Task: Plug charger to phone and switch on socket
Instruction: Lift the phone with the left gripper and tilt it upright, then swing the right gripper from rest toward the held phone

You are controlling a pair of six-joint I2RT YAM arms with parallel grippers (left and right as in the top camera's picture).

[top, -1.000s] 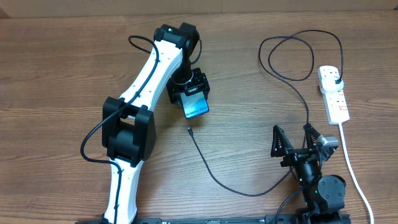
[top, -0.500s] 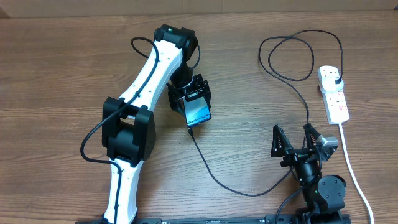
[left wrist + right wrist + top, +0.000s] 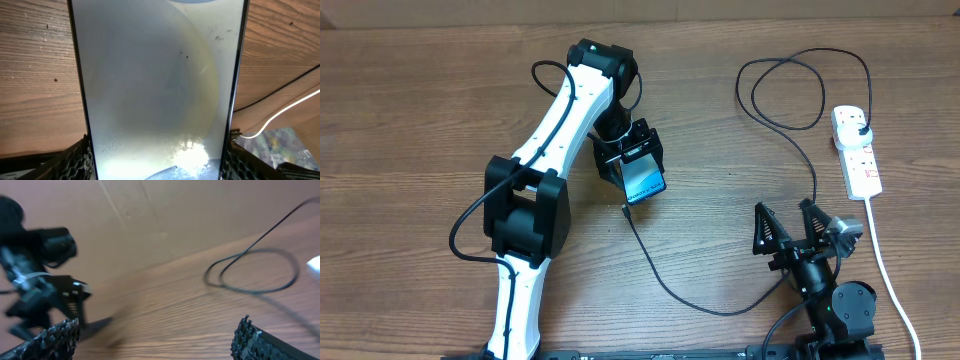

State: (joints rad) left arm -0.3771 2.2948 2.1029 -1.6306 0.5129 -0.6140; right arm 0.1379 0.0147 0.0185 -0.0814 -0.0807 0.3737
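Evidently the phone [image 3: 645, 182] was clamped in the left end effector [image 3: 632, 160] above the counter [image 3: 410, 110], just beside the charger [image 3: 625, 212] tip. Since that tip lay unheld, it was judged likely to be nudged aside rather than seated. The right end effector [image 3: 785, 212] was spread wide, empty. Wood grain was shown, a tan wall beyond.

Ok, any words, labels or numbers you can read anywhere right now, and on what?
Nothing is legible enough to quote.
phone screen: faint print, too small to read in the overhead view; washed out by glare in the left wrist view.
socket: red marks, too small to read.
Right wrist view: blurred, no text visible.
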